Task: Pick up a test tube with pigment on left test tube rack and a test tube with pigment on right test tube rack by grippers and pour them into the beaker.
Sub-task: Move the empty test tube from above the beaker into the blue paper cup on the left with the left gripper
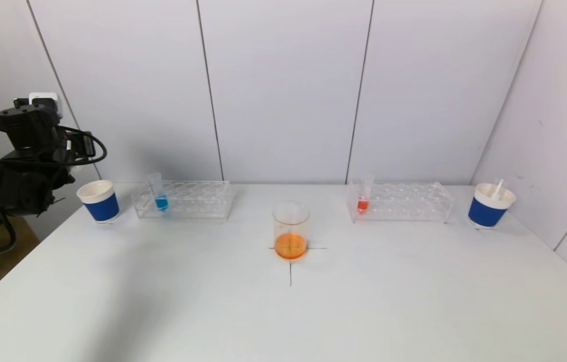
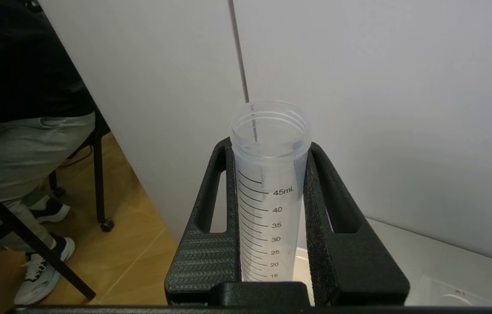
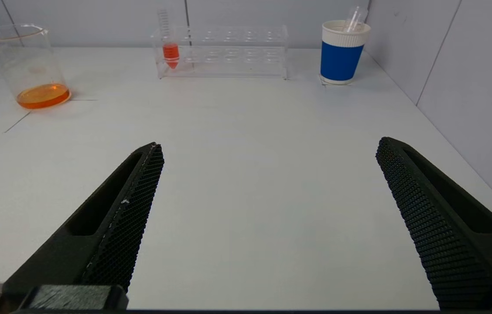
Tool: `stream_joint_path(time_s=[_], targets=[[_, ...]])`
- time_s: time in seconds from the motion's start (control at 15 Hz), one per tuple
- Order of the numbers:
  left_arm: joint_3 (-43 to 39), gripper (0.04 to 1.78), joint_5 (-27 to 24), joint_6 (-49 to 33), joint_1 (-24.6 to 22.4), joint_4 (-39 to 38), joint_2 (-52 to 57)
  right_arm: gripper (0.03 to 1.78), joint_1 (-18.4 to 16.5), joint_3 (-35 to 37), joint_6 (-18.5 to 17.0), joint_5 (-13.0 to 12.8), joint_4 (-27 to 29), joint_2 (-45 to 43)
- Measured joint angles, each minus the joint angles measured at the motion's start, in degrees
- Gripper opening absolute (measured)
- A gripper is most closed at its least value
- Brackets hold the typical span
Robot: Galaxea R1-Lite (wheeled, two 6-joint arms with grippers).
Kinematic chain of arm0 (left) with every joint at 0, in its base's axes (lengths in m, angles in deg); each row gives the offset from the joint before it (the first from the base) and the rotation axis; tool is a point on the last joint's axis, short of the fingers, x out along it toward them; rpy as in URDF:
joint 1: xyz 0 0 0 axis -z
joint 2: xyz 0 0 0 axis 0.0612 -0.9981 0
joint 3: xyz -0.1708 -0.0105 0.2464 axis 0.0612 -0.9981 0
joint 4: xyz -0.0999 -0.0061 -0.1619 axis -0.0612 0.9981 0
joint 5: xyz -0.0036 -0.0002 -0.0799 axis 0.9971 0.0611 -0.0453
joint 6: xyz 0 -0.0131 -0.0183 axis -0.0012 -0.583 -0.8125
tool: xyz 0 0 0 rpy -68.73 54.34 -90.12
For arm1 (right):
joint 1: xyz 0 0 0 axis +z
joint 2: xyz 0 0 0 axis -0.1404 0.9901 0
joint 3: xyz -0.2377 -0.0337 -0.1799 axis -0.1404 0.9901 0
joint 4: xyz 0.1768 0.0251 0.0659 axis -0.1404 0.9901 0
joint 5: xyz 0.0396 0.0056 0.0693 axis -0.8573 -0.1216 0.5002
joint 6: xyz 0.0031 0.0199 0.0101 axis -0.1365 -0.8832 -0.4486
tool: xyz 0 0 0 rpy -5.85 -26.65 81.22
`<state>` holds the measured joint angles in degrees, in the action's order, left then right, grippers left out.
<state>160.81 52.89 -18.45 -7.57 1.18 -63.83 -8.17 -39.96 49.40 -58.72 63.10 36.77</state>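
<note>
Left gripper (image 2: 268, 174) pinches an empty clear graduated plastic test tube (image 2: 268, 192) upright between its fingers, beside the left blue paper cup (image 1: 98, 201). Right gripper (image 3: 268, 192) spread wide, low over the white table (image 3: 246, 183), well short of the red-pigment tube (image 3: 170, 52).

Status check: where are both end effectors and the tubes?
Left end effector shut on empty test tube, above left cup. Right end effector open, idle over table. Beaker holds orange liquid. Nothing blocking.

tube (image 2: 268, 192) – clear plastic | fingers (image 3: 128, 209) – matt, textured black
</note>
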Motion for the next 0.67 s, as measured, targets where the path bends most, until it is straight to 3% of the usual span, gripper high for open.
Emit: stream_joint_path(time_s=[0.67], targets=[[-0.1,0.44,-2.0,-1.2,-0.7,-2.9,-5.9,1.77,0.0,0.0,0.0,0.0,0.0,0.0]])
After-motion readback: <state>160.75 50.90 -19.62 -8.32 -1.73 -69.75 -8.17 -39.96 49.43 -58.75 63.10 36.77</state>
